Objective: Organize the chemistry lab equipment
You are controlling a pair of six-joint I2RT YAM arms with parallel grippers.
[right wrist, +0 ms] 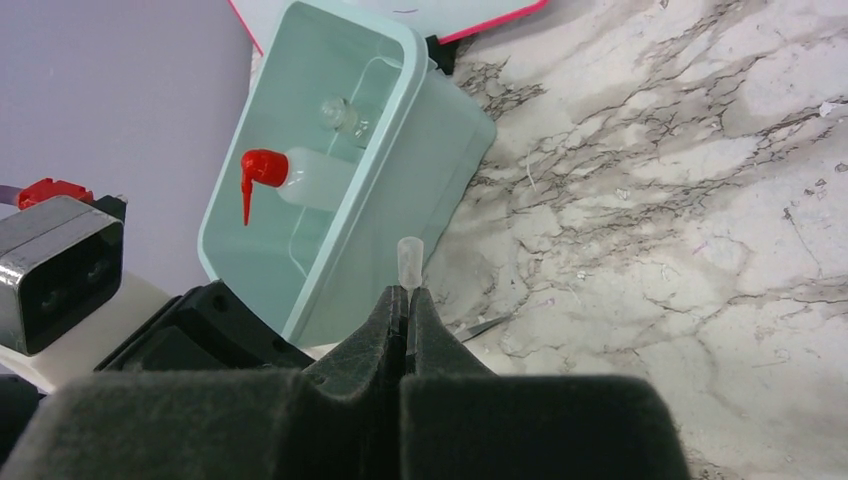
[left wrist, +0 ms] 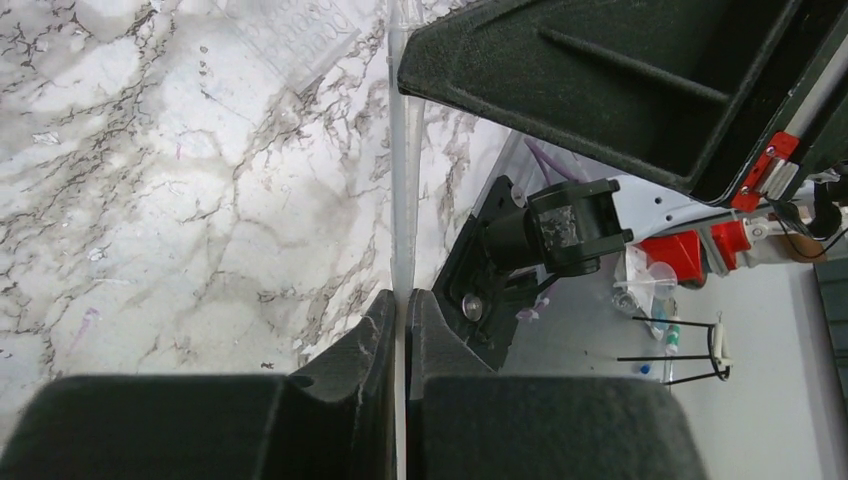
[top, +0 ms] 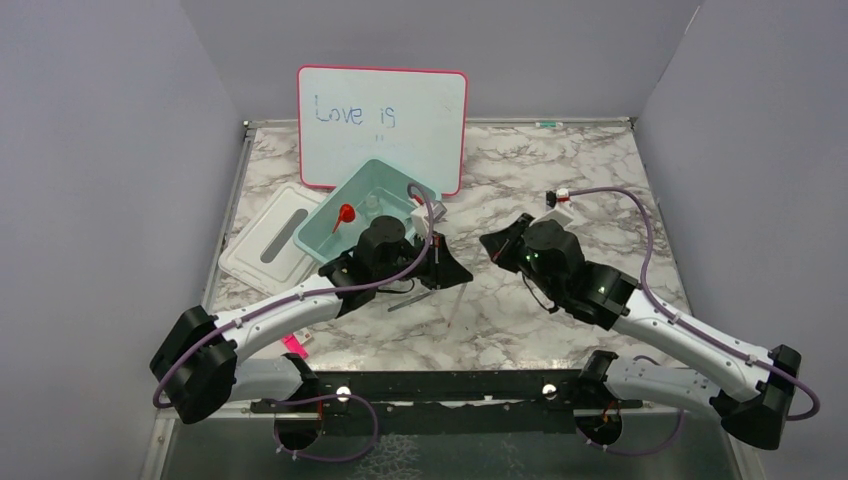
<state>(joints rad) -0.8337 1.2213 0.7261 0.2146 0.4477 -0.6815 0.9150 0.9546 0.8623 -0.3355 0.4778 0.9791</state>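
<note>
My left gripper (top: 465, 277) (left wrist: 402, 297) is shut on a thin clear tube (left wrist: 401, 200) that runs forward from its fingertips towards the right gripper. My right gripper (top: 487, 245) (right wrist: 407, 292) is shut, and the tube's clear end (right wrist: 408, 258) pokes out just past its fingertips. Both grippers hang close together above the middle of the table. The teal bin (top: 322, 240) (right wrist: 400, 60) holds the white squeeze bottle with red nozzle (right wrist: 310, 180) (top: 345, 213) and a small glass flask (right wrist: 340, 112). Metal tongs (top: 405, 298) (right wrist: 480, 326) lie on the marble under the left arm. The brush is out of view.
The pink-framed whiteboard (top: 382, 125) stands at the back behind the bin. A white lid (top: 270, 240) lies left of the bin. A pink marker (top: 295, 345) lies near the left arm's base. The table's near edge and the arm mounts show in the left wrist view (left wrist: 480, 300).
</note>
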